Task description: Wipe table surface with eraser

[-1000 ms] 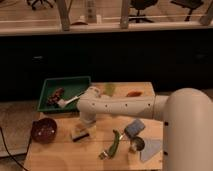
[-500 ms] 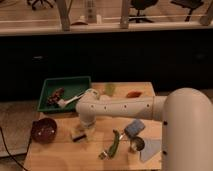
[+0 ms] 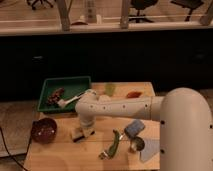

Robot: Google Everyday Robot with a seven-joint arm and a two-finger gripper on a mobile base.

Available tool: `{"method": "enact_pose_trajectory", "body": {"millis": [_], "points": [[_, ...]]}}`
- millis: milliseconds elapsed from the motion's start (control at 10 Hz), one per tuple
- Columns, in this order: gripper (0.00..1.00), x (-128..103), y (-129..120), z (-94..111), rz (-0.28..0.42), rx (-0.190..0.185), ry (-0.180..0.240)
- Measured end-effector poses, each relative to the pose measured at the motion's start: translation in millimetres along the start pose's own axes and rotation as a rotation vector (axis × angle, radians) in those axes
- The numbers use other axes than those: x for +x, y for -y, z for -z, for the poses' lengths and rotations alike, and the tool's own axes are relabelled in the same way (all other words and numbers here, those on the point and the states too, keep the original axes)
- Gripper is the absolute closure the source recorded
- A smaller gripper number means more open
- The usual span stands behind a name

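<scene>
Arm reaches from the right across the bench (image 3: 60,150), a pale plank top. Pincer (image 3: 85,126) is down at the left-centre, directly over the eraser (image 3: 81,133), a tan-topped block lying flat on the planks; cannot tell whether the pincer pinches it or only sits above. Green tray (image 3: 50,85) at the back-left corner, holding a brownish item and a white utensil. Dark red bowl (image 3: 44,130) at the left edge. Green elongated tool (image 3: 114,143) and blue-grey pad (image 3: 134,128) lie right of the eraser, apart from it.

gripper (image 3: 84,129) over eraser (image 3: 81,133), bowl (image 3: 44,130) left, bare front
</scene>
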State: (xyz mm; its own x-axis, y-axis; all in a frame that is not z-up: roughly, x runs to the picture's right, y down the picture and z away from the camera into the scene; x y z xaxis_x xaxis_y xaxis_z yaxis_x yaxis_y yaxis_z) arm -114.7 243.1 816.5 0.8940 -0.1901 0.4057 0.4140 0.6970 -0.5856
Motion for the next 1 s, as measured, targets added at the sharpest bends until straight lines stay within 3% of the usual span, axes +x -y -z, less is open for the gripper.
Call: {"method": "enact_pose_trajectory", "body": {"millis": [200,300,800,1000], "points": [[0.98,5,-3,0,-0.006,0.003,-0.001],[1.00,8,-4,2,-0.009,0.008,-0.001],[1.00,17,-2,14,0.053,0.036,-0.016],[1.00,18,8,17,0.089,0.043,0.000]]}}
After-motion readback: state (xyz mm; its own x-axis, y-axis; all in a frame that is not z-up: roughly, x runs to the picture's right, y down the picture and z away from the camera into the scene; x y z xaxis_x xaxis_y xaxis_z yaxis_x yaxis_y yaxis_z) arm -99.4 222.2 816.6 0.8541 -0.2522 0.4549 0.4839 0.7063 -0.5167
